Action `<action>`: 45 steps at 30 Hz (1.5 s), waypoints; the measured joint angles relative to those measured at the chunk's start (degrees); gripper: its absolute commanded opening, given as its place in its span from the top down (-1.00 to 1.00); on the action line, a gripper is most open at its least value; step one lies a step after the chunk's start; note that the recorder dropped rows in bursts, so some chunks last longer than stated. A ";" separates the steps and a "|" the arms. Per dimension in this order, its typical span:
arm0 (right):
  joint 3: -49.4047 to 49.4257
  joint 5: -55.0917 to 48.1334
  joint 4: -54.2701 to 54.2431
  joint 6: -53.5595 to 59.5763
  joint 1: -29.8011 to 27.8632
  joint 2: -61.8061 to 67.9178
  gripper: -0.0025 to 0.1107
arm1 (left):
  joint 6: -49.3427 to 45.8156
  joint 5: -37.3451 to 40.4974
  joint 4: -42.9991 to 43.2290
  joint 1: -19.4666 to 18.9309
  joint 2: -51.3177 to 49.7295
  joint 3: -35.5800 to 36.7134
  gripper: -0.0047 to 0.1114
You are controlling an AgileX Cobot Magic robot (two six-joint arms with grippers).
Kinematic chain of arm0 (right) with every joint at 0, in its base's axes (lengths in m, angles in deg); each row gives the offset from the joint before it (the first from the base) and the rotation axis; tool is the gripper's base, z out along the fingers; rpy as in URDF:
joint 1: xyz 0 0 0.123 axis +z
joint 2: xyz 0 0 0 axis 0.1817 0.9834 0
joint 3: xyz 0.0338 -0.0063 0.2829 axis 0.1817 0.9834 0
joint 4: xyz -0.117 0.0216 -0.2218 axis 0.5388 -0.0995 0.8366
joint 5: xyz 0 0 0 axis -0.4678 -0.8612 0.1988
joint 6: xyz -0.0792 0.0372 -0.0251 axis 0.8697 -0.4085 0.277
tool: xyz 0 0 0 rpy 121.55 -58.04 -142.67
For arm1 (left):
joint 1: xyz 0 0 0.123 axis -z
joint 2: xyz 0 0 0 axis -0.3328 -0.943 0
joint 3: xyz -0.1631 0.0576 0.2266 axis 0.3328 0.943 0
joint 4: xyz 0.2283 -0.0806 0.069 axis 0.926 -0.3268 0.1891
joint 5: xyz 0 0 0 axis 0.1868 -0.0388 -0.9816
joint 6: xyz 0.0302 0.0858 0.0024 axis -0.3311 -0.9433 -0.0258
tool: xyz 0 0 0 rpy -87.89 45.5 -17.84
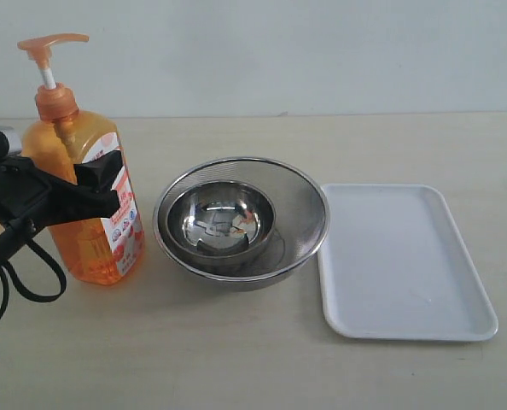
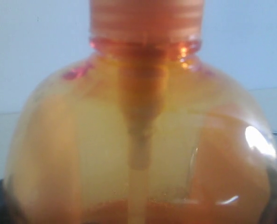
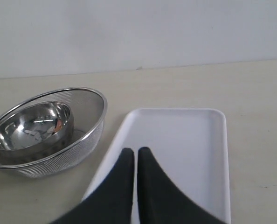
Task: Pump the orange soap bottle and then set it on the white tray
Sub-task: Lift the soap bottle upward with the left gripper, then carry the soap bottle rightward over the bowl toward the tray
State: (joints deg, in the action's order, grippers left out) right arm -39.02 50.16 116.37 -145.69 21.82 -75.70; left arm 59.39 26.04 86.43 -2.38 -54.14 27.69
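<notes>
The orange soap bottle (image 1: 83, 243) stands upright at the left of the table, its pump head raised on the white stem. My left gripper (image 1: 100, 175) reaches in from the left and clasps the bottle's upper body, one black finger across the front and the other hidden behind. The left wrist view is filled by the bottle's shoulder (image 2: 106, 140) and collar; the black fingers show at its lower left and right edges. The white tray (image 1: 407, 256) lies bare at the right. My right gripper (image 3: 137, 151) hovers shut in front of the tray (image 3: 185, 140), holding nothing, and is outside the exterior view.
A steel mesh colander (image 1: 309, 213) holding a smaller round steel bowl (image 1: 224, 218) sits between bottle and tray, close to the tray's left rim. The same bowls (image 3: 31, 123) show in the right wrist view. Black cables hang off the left arm at the table's left edge.
</notes>
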 measured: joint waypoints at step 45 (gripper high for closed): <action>0.00 0.78 -0.67 -0.89 0.00 0.00 0.96 | 5.21 11.24 13.69 0.00 18.68 -8.51 0.84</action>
State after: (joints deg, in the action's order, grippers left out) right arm -39.02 50.94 115.70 -146.59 21.82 -75.70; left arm 64.60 37.29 100.12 -2.38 -35.46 19.18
